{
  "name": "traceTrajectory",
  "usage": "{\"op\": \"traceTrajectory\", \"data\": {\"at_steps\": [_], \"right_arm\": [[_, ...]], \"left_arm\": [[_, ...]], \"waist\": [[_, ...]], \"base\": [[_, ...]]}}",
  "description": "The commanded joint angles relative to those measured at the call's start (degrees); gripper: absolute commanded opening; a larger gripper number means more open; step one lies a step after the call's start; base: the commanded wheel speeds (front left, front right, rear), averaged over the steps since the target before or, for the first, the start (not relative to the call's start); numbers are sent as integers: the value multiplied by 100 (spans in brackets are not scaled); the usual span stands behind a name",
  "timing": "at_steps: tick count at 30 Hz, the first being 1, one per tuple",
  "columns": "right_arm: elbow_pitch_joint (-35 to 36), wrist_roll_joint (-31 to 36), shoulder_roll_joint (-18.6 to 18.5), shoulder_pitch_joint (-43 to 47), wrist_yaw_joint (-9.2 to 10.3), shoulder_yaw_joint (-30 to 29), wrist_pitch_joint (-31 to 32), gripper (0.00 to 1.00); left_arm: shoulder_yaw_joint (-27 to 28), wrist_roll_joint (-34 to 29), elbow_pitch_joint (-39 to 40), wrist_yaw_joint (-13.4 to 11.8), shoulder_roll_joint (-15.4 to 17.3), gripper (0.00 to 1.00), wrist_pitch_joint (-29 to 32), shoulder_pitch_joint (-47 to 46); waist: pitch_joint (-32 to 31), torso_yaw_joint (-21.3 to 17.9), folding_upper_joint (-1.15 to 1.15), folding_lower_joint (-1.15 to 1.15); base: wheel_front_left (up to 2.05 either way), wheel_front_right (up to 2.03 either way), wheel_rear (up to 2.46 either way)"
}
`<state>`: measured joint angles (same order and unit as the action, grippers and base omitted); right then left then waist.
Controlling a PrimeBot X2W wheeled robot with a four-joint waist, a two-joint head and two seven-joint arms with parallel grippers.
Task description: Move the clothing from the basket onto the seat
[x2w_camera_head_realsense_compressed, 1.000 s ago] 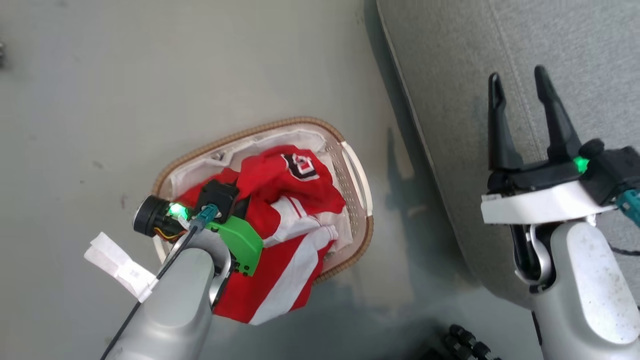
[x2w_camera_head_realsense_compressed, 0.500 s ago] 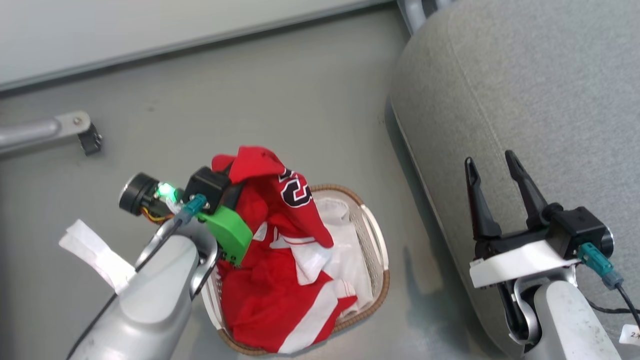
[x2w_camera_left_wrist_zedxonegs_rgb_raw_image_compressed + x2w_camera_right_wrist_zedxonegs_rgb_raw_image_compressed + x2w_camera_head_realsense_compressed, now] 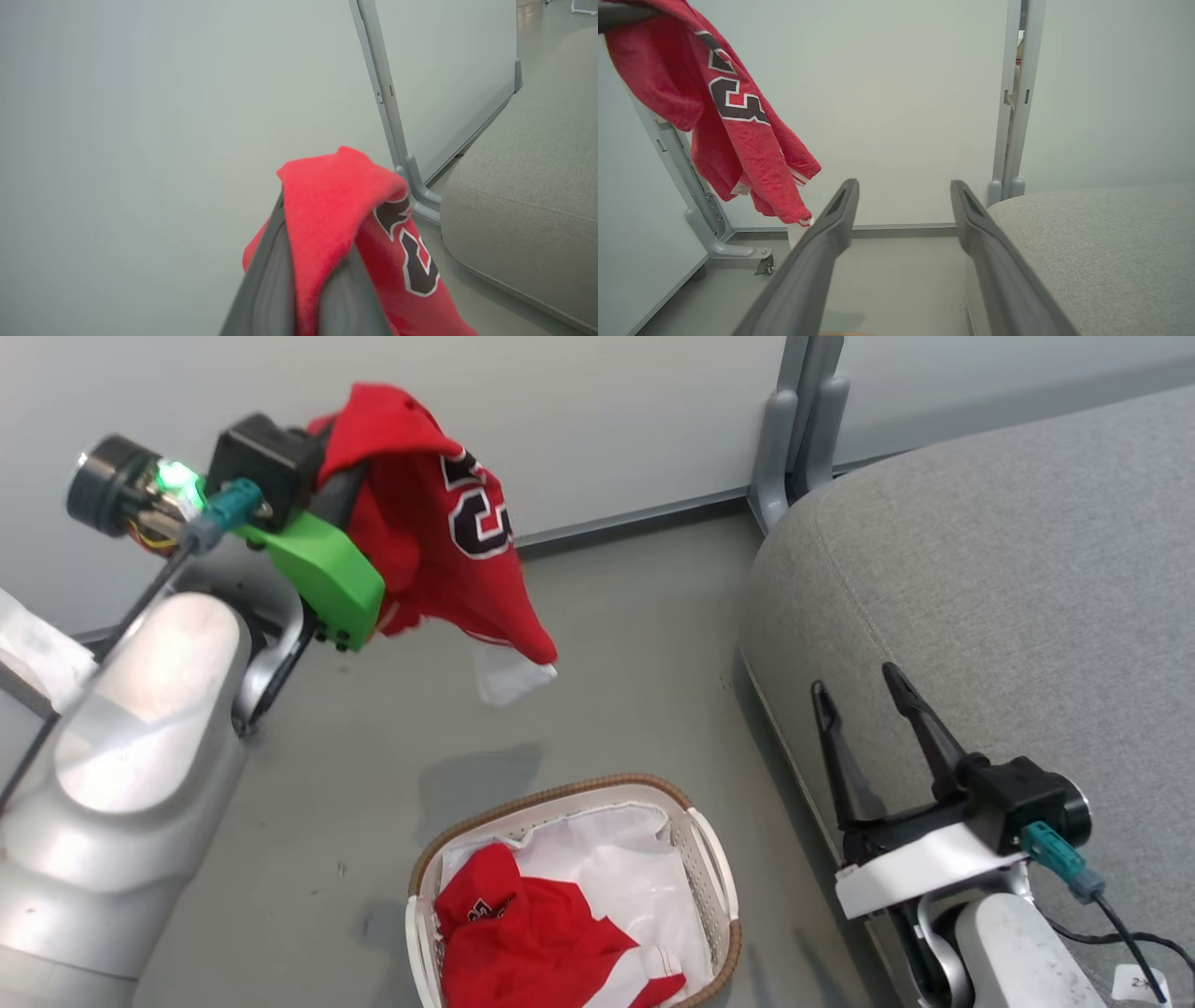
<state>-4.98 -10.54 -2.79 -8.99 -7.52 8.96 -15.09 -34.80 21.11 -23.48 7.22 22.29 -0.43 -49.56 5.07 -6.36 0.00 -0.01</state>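
Grey floor [image 3: 597, 644], pale partition panels behind, grey posts on feet.

Tool state: your left gripper [image 3: 345, 476] was clamped on a red jersey [image 3: 439, 551]. In the left wrist view the cloth was pinched between both fingers [image 3: 273, 261] and folded over their tips. Your right gripper [image 3: 856, 681] had its fingers spread, with nothing between them.

Clothing: the held jersey hung high in the air, well clear of the basket [image 3: 560, 787], its long axis slanting down and to the right from the grip. A second red garment [image 3: 523, 943] lay in the basket on the white liner [image 3: 616, 859].

Key relation: the seat [image 3: 1008, 597] lay to the robot's right of the hanging jersey, with open floor and the basket between them. Your right gripper was just beside the cushion's edge but empty; the loaded left arm was the farther one. Judgement: the carry calls for a rightward sweep, high enough that the trailing hem clears the rounded edge.

Writing: black digits outlined in white on the jersey, creased; the one in the right wrist view looked like a "3", the rest uncertain. The lettering on the basket garment and a small white label [image 3: 739, 188] at the hem were both too small to read.
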Motion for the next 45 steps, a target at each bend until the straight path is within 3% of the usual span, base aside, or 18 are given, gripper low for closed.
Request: {"op": "traceTrajectory", "data": {"at_steps": [1,8,16,36,43,44,45], "right_arm": [[-7,60,-18,-97,5,79,-12,100],[-75,63,-19,-528,6,660,-12,100],[-616,-14,-21,-945,6,1616,-12,100],[-1888,269,-20,-2088,6,1726,-12,100],[-1905,93,-20,-2408,6,1828,-12,100],[-1881,71,-19,-2435,6,1831,-11,46],[-1875,66,-19,-2445,6,1850,-12,24]], "left_arm": [[42,45,53,-31,13,0,57,-146],[-11,112,167,-57,-111,0,397,-460],[-244,162,230,-39,-374,0,570,-597],[-959,572,918,24,-811,0,834,-789],[-1092,648,1103,27,-809,0,810,-641],[-1094,660,1119,25,-790,0,797,-589],[-1091,682,1128,3,-770,0,799,-543]], "waist": [[-105,-34,0,1],[-218,-11,0,1],[-368,131,0,1],[-487,524,0,1],[-484,607,0,1],[-482,617,0,1],[-480,623,0,1]], "base": [[0,0,0],[0,0,0],[0,0,0],[0,0,0],[0,0,0],[0,0,0],[0,0,0]]}}
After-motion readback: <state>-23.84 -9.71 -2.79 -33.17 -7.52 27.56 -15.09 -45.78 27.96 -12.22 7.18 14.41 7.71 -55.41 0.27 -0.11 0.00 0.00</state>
